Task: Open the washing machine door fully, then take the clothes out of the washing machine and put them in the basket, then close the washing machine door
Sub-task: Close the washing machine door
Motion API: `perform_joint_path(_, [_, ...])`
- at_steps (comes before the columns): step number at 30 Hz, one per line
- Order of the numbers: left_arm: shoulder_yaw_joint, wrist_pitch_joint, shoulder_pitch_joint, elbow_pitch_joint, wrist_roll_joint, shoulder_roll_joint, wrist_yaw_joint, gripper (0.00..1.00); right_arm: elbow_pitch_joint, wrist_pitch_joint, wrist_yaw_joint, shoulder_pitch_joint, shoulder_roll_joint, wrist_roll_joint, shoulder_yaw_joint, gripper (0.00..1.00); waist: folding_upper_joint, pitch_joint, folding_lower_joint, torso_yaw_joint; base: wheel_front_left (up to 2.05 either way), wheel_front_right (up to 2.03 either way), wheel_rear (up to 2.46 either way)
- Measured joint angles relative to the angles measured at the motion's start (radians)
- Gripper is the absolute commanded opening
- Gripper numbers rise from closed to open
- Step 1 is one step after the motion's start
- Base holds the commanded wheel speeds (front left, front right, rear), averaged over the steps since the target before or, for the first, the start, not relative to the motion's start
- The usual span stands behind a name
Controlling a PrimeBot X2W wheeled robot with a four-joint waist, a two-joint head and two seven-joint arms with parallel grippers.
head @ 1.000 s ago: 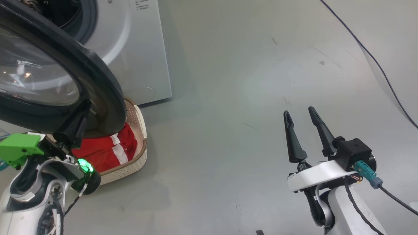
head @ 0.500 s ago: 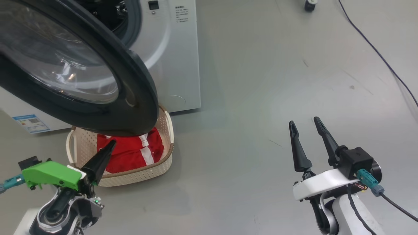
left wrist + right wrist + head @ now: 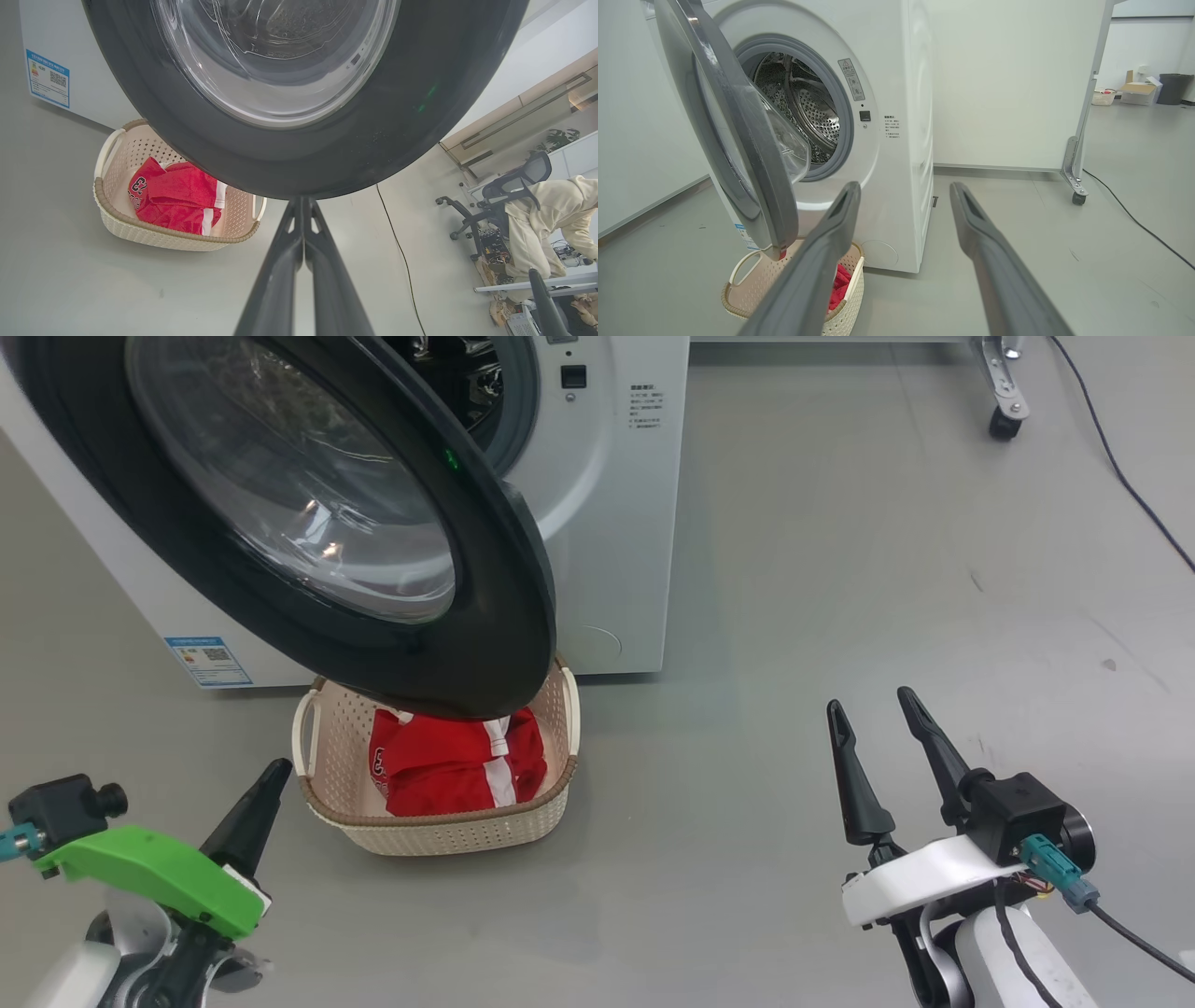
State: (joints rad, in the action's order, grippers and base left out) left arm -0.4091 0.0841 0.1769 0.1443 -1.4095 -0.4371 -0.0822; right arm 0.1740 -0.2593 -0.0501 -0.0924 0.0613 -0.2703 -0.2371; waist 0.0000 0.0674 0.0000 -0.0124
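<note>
**Door Swung Out, Clothes in the Basket**

The basket (image 3: 448, 835) stood on the grey floor (image 3: 747, 709), and I took every bearing from it. The clothes (image 3: 448, 770) lay inside the basket, a red bundle with white stripes, sunk below its brown rim. Just behind the basket rose the washing machine (image 3: 607, 523), its blue label (image 3: 207, 660) behind the basket and to its left. The washing machine door (image 3: 485, 616) stood swung out, its glossy black rim hanging over the basket's rear half, clear of the clothes. Above and behind the basket, the perforated steel drum (image 3: 808, 107) showed through the round opening. My left tool (image 3: 275, 773) hung near the basket's front left corner, not touching it, its fingers pressed together on nothing, tips aimed up at the door's lower rim. My right tool (image 3: 867, 700) was well apart to the basket's right, above bare floor, its fingers spread wide and empty.
</note>
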Motion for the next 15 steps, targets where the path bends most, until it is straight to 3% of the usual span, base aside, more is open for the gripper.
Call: perform_joint_path(15, [-0.022, -0.258, -0.035, -0.004, 0.326, -0.037, -0.001, 0.00, -0.007, 0.000, -0.006, 0.000, -0.001, 0.019, 0.003, 1.00, 0.0000, -0.003, 0.0000, 0.075, 0.00, 0.00, 0.00])
